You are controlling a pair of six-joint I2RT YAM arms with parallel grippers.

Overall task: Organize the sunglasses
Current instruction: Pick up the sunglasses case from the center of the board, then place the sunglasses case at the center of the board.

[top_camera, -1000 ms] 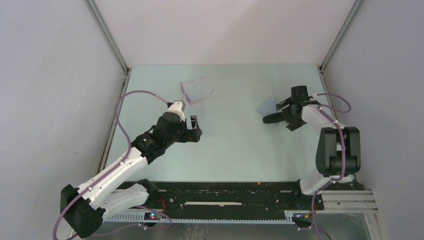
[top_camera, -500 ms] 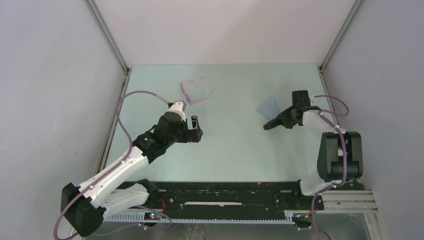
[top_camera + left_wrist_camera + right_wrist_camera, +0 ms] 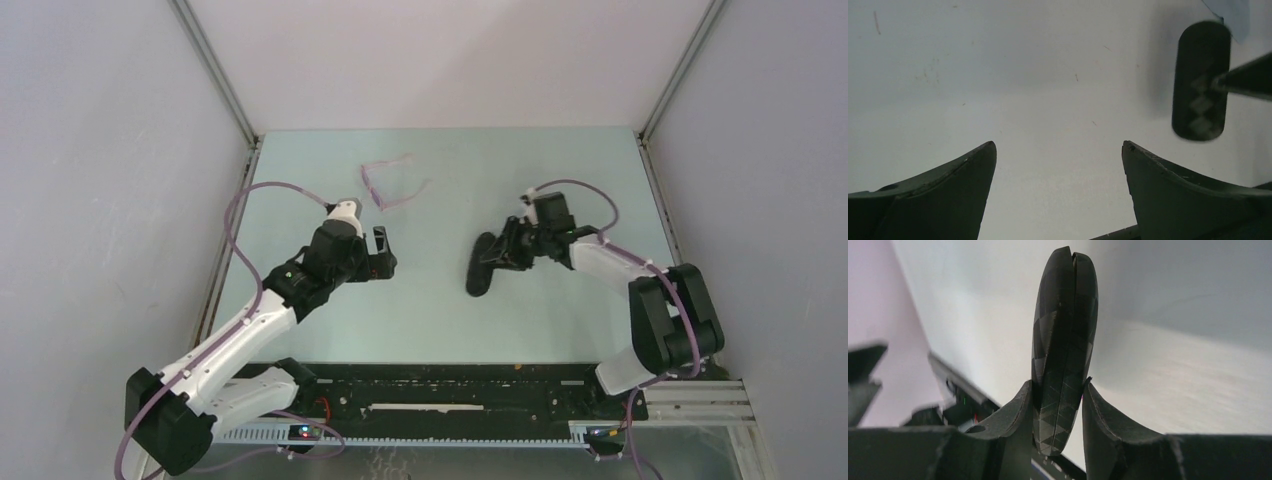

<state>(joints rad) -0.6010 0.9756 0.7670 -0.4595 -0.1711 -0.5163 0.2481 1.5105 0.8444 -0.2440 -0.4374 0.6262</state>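
1. Counter [image 3: 440, 320]: pale green, with walls on the left, far and right sides.
2. Left end effector [image 3: 383, 250]: hangs over the counter's left half. Its jaws are wide apart and hold nothing; the wrist view [image 3: 1058, 165] shows bare counter between the fingers.
3. Sunglasses [image 3: 392, 185]: thin pale pink frame, lying on the counter towards the far left corner. They are just beyond the left end effector and apart from it.
4. Case [image 3: 482, 264]: black, oblong and closed, near the counter's middle. It is held on edge [image 3: 1064, 340]; I cannot tell whether it touches the counter.
5. Right end effector [image 3: 512, 250]: clamped on the case's middle, one finger on each side.
6. Cloth [image 3: 1230, 15]: blue; only a corner shows beyond the case.
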